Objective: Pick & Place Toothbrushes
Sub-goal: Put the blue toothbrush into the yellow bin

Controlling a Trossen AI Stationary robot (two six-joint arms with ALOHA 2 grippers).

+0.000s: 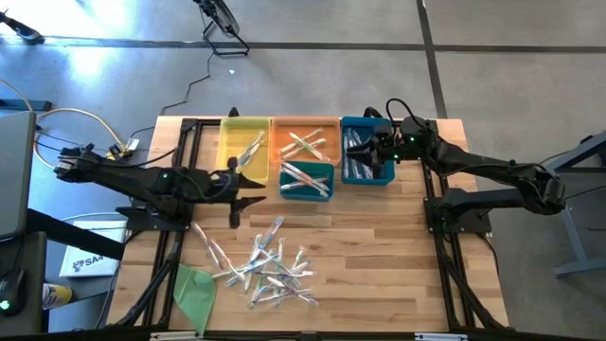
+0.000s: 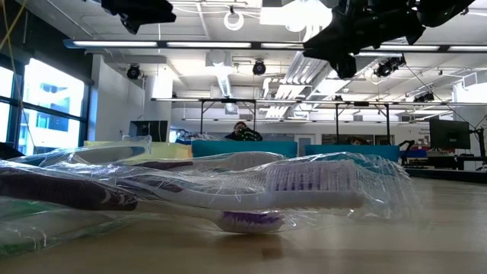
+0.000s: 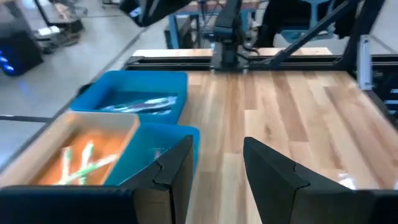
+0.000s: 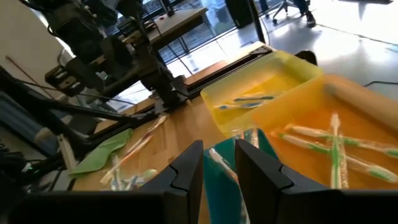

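Loose toothbrushes (image 1: 265,268) heaped at counter (image 1: 379,256) 6 o'clock, awaiting sorting. Colour bins (image 1: 303,152) at 12. Left tool (image 1: 248,188) released, empty, beside yellow bin. Right tool (image 1: 365,150) over blue bin, parted, apparently empty.

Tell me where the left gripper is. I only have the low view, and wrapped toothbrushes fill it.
Observer: The left gripper hovers over the wooden table just in front of the yellow plastic bin, fingers apart, nothing between them.
Operator: Now place the right gripper.
Observer: The right gripper is above the blue plastic bin at the row's right end.
Operator: Report what lies loose.
Observer: A pile of clear-wrapped toothbrushes lies mid-table, beside a flat green sheet.
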